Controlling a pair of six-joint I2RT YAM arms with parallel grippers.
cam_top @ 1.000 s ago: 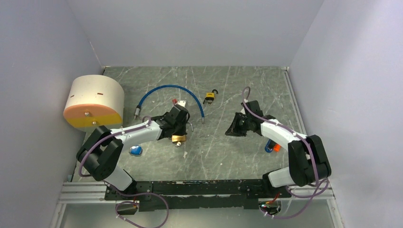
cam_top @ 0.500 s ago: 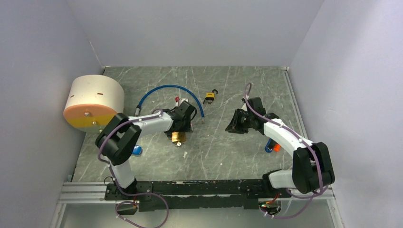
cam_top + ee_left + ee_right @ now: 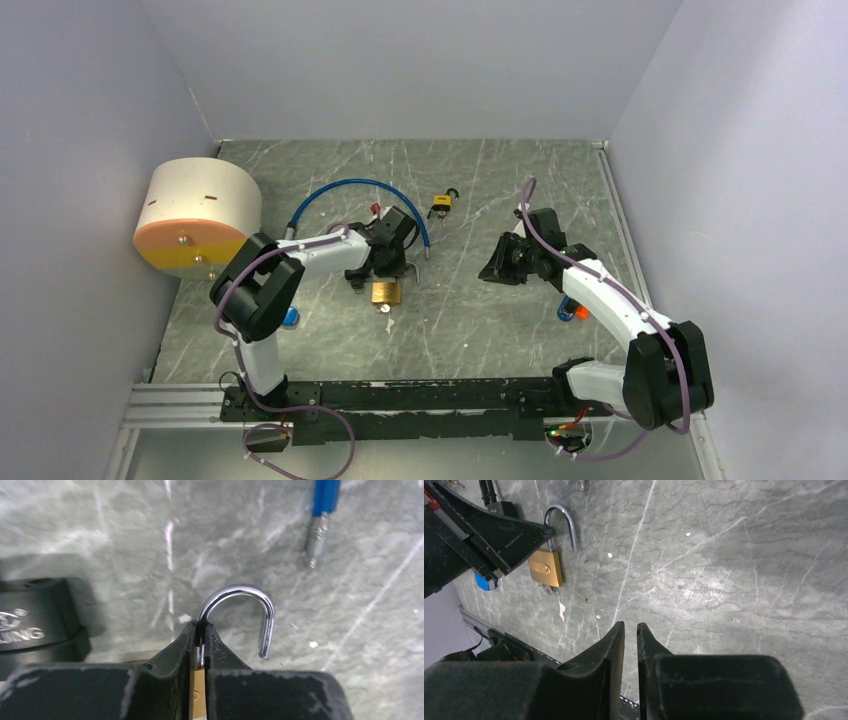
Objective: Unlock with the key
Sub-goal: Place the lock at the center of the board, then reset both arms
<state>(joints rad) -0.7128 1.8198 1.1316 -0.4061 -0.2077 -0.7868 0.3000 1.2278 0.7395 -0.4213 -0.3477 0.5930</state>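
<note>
Half the padlock (image 3: 197, 690) seems hidden behind left hand (image 3: 200, 630).

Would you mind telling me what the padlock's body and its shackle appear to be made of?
The padlock body looks like brass: golden-yellow with a dull satin sheen. The shackle looks like polished or chrome-plated steel: silvery, with bright mirror-like highlights along its curve.

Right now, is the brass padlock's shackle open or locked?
Open. In the left wrist view the shackle has one leg hanging free above the table, out of the brass padlock, while the left gripper pinches the other leg.
</note>
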